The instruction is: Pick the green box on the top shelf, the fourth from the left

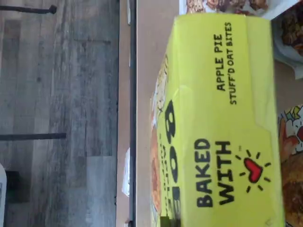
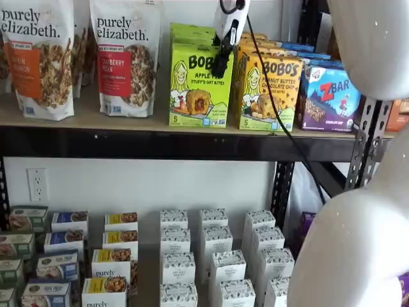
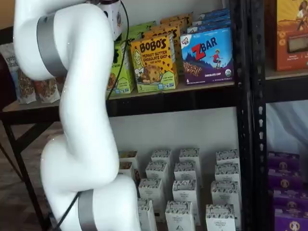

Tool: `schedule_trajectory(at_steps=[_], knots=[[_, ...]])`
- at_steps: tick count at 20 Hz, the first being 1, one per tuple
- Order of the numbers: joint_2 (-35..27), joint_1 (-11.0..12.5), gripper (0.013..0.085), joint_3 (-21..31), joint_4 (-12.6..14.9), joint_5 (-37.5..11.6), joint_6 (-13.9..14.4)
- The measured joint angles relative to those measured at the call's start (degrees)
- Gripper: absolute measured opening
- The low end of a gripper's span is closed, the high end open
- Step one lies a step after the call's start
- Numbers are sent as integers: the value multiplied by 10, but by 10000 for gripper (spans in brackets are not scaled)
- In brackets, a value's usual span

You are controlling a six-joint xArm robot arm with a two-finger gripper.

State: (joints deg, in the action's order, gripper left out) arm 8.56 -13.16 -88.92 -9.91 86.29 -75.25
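Evidently the gripper (image 2: 222, 64) hangs down at the green box (image 2: 200, 83), its black fingers over the box's upper right front corner — a placing that suits a grasp across the carton's top edges. Only a single dark finger shape shows, so I cannot tell whether the fingers are spread or closed. The green box stands upright at the front of the top shelf (image 2: 160, 142), printed face outward, just beside the yellow-orange Bobo's box (image 2: 265, 93) and near the granola bag (image 2: 124, 57). Its long axis seems to run along the shelf's front edge — the wrist view shows the long lime top panel (image 1: 222, 123) lying parallel to the rail.
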Motion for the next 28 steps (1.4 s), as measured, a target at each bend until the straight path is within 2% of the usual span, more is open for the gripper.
schedule_trajectory(at_steps=[1, 2, 5, 6, 7, 22, 28], knots=[[1, 0, 370, 1, -2, -1, 0], [1, 0, 370, 1, -3, 0, 0], [1, 1, 290, -1, -5, 4, 0], [1, 1, 290, -2, -6, 5, 0], [1, 1, 250, -3, -6, 6, 0], [-2, 3, 250, -28, -22, 47, 4], [-5, -5, 250, -55, -9, 99, 13]])
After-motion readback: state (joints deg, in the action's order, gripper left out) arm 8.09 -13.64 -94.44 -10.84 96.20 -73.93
